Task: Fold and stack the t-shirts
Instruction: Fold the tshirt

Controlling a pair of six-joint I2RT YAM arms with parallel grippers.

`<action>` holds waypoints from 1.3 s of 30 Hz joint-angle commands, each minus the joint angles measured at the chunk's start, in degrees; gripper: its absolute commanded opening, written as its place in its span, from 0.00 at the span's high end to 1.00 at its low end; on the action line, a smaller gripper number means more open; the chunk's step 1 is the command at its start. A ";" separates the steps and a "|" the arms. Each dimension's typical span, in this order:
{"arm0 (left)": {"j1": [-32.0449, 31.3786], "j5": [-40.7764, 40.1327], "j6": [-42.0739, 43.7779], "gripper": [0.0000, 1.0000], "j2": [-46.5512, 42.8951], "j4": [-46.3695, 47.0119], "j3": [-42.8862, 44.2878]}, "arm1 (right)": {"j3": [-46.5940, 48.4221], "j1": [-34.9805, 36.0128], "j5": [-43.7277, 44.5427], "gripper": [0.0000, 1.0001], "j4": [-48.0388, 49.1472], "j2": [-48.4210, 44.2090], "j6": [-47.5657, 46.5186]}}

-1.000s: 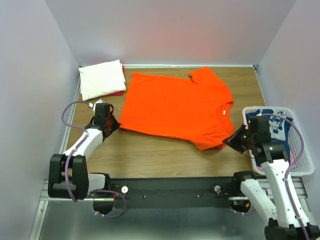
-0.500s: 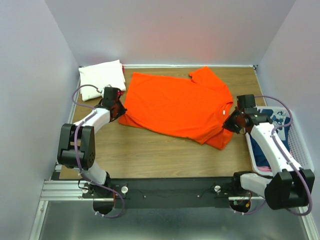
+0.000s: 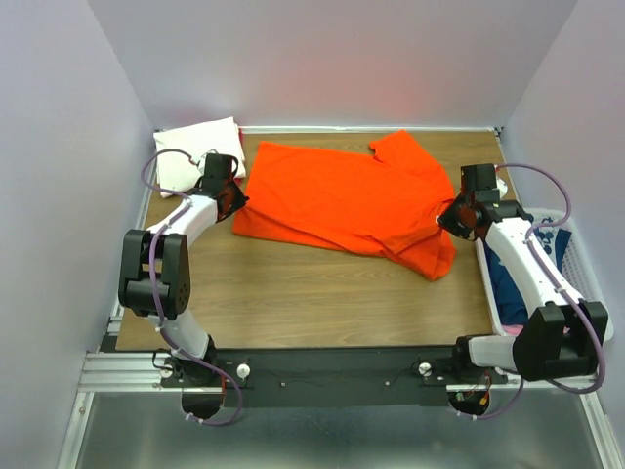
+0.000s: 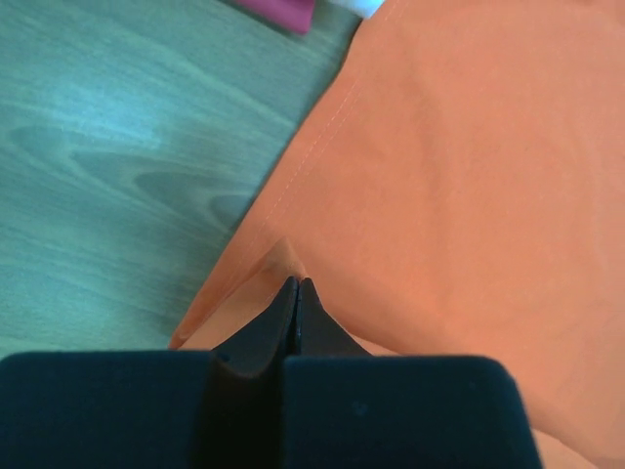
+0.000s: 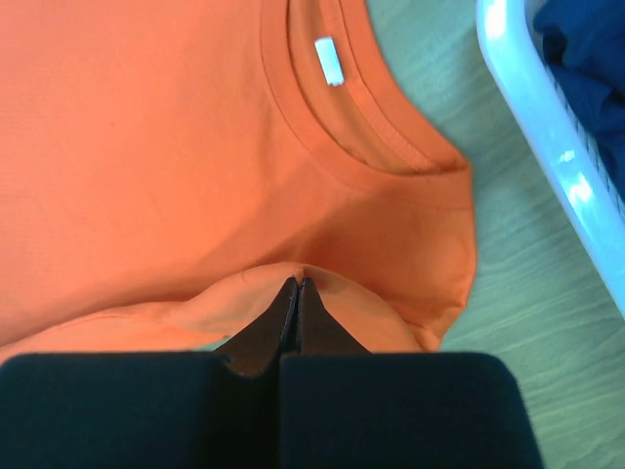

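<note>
Orange t-shirt (image 3: 342,200) is soft matt cloth with stitched hems. The desk (image 3: 293,293) is smooth wood-grain with a slight sheen, the basket (image 5: 557,127) is glossy white plastic, and the fingers (image 4: 278,322) look matt black.

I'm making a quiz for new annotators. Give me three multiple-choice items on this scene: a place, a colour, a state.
1. Where does the folded cream shirt lie? A far-left corner; B centre; C near edge.
2. What colour is the spread t-shirt? A navy; B orange; C green.
3. The right gripper is? A open; B out of view; C shut on cloth.
A: it sits far left, by the back wall. B: the cloth is bright orange. C: its closed fingers pinch an orange fold.
</note>
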 commanded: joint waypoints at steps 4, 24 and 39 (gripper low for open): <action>-0.09 -2.41 0.35 1.00 3.40 -1.92 5.21 | 3.86 -0.36 4.23 1.00 1.84 3.32 -1.34; -0.18 -1.80 1.14 1.00 11.75 -2.89 12.43 | 4.74 -1.41 5.20 1.00 4.39 9.29 -2.49; -0.27 -2.24 1.49 1.00 13.15 -3.15 13.92 | 6.49 -2.21 4.50 1.00 5.10 10.35 -3.28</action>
